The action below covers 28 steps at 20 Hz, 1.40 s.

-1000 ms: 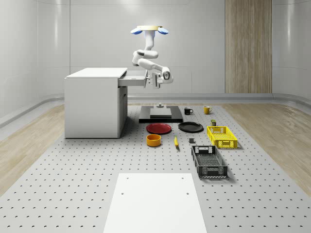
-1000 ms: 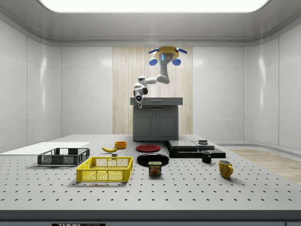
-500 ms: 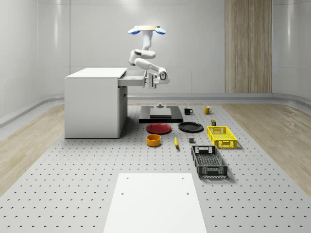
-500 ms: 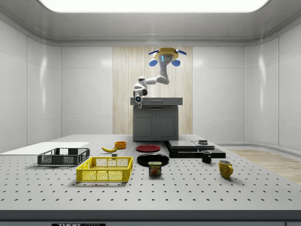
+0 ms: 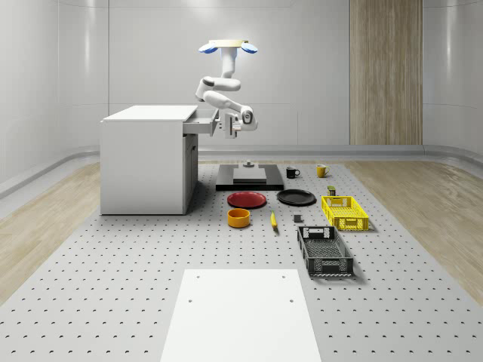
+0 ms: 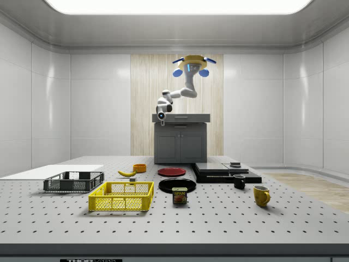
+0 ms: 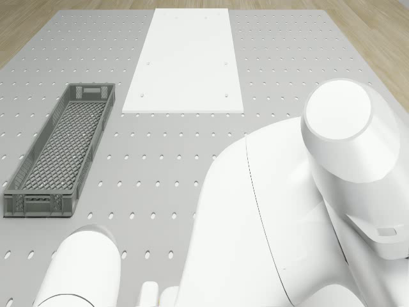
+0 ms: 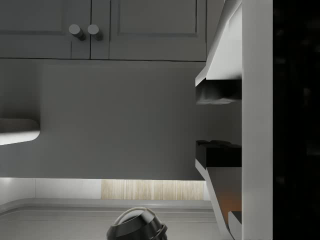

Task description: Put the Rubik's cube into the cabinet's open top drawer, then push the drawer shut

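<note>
Upper centre, whole-scene view: drone (image 5: pixel 229 47) hovering right of cabinet (image 5: pixel 143 162). Gripper (image 5: pixel 229 128) at front of drawer (image 5: pixel 202 122), drawer partly out, lying left of gripper. Fingers (image 8: pixel 220 92) parted, holding nothing. Cube hidden, judged inside drawer. Push line: leftward, into cabinet.

Drone (image 5: pixel 229 46) up top: flat cream/tan body plate, blue rotor pods either side; from the side it's yellowish w/ a small lit blue-white panel on the front. Arm (image 5: pixel 216 89) underneath is glossy white, fat rounded links, smooth domed joint caps, thin dark seams where segments meet. One cap near the wrist has a dark round face w/ a pale dot. Gripper (image 8: pixel 218 122) fingers (image 8: pixel 218 92) are grey w/ dark, near-black pads.
</note>
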Motion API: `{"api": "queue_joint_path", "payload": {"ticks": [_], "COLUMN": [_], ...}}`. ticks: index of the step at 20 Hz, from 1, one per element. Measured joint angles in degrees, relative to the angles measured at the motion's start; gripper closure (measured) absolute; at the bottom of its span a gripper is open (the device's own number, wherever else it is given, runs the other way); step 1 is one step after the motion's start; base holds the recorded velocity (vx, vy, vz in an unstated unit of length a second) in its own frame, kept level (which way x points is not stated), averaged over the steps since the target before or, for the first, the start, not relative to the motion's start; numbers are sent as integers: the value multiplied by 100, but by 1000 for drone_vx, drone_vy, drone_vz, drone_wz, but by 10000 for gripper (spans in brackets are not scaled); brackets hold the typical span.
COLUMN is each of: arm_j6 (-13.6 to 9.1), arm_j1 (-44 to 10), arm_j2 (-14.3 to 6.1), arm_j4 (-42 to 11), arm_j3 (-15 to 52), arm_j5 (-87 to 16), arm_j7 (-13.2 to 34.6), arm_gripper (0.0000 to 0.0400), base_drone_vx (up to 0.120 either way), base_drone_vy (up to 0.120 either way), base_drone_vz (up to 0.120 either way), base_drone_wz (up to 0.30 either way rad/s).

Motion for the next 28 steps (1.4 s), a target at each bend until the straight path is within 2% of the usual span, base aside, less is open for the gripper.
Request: {"api": "queue_joint_path", "payload": {"ticks": [8, 16, 19, 28], "arm_j6": [-54, -66, -78, -123], "arm_j1": [403, 923, 1032, 1166], "arm_j2": [-13, -63, -59, -22], "arm_j4": [-250, -521, -573, -629], "arm_j3": [-77, -181, -199, -211], "arm_j5": [-440, -1145, -1309, -1525], "arm_j7": [-194, -667, -773, -911], "arm_gripper": [295, 295, 295, 295], "base_drone_vx": [0, 0, 0, 0], "base_drone_vy": [-120, -110, 27, 120], "base_drone_vz": [0, 0, 0, 0], "base_drone_wz": [0, 0, 0, 0]}}
